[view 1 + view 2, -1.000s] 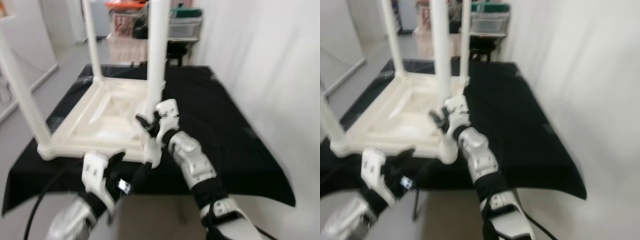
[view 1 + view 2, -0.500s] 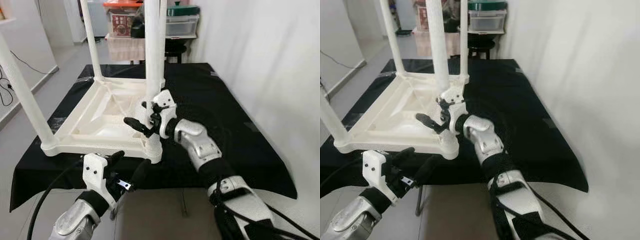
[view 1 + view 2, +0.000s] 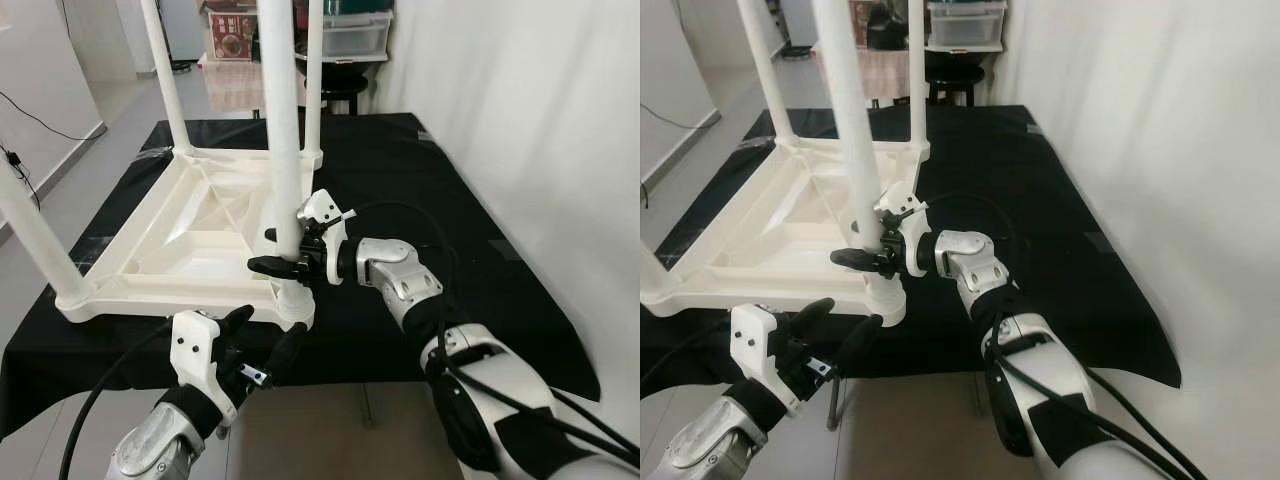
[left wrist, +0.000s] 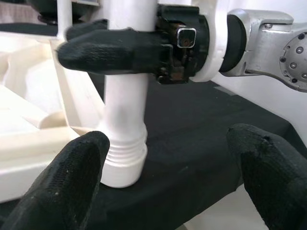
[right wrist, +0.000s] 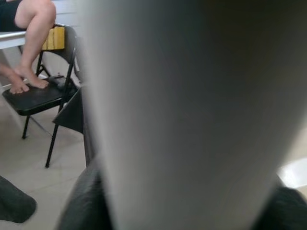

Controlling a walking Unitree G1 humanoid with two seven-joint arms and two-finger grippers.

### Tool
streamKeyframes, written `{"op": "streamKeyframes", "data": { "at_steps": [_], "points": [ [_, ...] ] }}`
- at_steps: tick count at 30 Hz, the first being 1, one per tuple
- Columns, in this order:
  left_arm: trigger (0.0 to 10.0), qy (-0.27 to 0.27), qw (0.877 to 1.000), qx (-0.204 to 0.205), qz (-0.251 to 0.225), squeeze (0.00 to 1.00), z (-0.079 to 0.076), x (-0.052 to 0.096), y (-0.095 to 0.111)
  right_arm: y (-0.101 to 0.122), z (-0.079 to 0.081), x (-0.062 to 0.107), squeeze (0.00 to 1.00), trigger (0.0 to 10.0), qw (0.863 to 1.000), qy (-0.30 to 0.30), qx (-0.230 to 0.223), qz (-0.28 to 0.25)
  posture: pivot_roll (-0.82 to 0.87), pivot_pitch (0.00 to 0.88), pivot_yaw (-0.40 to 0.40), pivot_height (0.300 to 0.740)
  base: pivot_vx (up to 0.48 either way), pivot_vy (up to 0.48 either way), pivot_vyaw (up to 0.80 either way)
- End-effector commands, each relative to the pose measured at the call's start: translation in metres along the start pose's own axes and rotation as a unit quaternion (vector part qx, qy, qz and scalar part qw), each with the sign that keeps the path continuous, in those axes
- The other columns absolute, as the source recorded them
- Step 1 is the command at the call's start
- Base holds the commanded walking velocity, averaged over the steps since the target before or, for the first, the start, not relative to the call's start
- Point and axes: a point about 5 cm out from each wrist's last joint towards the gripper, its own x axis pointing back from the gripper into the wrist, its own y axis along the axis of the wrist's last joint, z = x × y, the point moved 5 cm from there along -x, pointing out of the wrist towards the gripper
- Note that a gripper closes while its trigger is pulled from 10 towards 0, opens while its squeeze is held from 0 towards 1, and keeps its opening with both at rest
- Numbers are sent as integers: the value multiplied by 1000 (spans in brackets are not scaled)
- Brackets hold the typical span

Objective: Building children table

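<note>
A white children's table [image 3: 190, 230] lies upside down on a black cloth [image 3: 450, 200], its legs pointing up. My right gripper [image 3: 272, 250] is shut on the near right leg [image 3: 280, 130] just above its ribbed base, one black finger [image 4: 110, 48] crossing in front of it. That leg [image 5: 192, 105] sits very close in the right wrist view. My left gripper [image 3: 268, 325] hangs open above the cloth's front edge, a little short of that leg's base [image 4: 122, 163], and holds nothing.
A white wall [image 3: 520, 100] runs close along the right of the bench. Storage boxes [image 3: 350, 30] and a dark stool stand behind it. In the right wrist view a person's bare legs [image 5: 33, 28] rest on a black folding chair [image 5: 38, 96].
My right gripper has turned from beside the near right leg to shut round it. The camera has steadied and shifted. The left gripper has barely moved.
</note>
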Motion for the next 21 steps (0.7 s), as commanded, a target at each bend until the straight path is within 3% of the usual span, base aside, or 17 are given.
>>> {"op": "streamKeyframes", "data": {
  "at_steps": [1, 3, 6, 7, 8, 9, 10, 11, 12, 13, 14, 16, 21],
  "points": [
    [10000, 1, 1000, -2, 1, 0, -3, 2, 1, -1, -4, 1, 0, 0, 1000, -8, -2, 6, 33, 82, -39, 740, 0, 0, 0],
    [10000, -1, 1000, 0, 1, 0, -5, 3, 2, -12, -13, 14, 0, 0, 999, -29, 20, 31, 43, 93, -45, 740, 0, 0, 0],
    [10000, -1, 1000, 1, 1, 0, -6, 4, 3, -16, -14, 18, 0, 0, 998, -33, 33, 43, 43, 93, -45, 740, 0, 0, 0],
    [10000, -1, 1000, 0, 1, 0, -7, 5, 3, -29, -36, 34, 0, 0, 984, -173, -7, 52, 59, 110, -64, 740, 0, 0, 0],
    [10000, -1, 1000, 0, 1, 0, -7, 5, 3, -29, -36, 34, 0, 0, 984, -173, -7, 52, 59, 110, -64, 740, 0, 0, 0],
    [10000, -1, 1000, 0, 0, 0, -7, 6, 4, -37, -48, 45, 0, 0, 961, -267, -34, 57, 59, 110, -64, 740, 0, 0, 0],
    [10000, -1, 1000, 0, 0, 0, -7, 6, 4, -37, -48, 45, 0, 0, 961, -267, -34, 57, 59, 110, -64, 740, 0, 0, 0],
    [10000, 1, 1000, 0, -2, 0, -6, 7, 6, -48, -35, 49, 0, 0, 942, -326, -60, 54, 11, 122, -44, 740, 0, 0, 0],
    [10000, 1, 1000, 0, -2, 0, -6, 7, 6, -48, -35, 49, 0, 0, 942, -326, -60, 54, 11, 122, -44, 740, 0, 0, 0],
    [10000, 3, 1000, 2, -4, 0, -4, 7, 7, -56, -9, 45, 0, 0, 934, -345, -80, 44, -3, 122, -25, 740, 0, 0, 0],
    [10000, 3, 1000, 2, -2, 0, -4, 7, 6, -59, 9, 36, 0, 0, 939, -332, -78, 36, 3, 94, -17, 740, 0, 0, 0],
    [10000, 3, 1000, 2, 0, 0, -3, 6, 5, -60, 18, 29, 0, 0, 942, -323, -83, 28, 8, 92, -17, 740, 0, 0, 0],
    [10000, -4, 1000, 7, 5, 0, -4, 6, 2, -55, 11, 13, 0, 0, 951, -303, -60, 20, 8, 87, -11, 740, 0, 0, 0]
  ]
}}
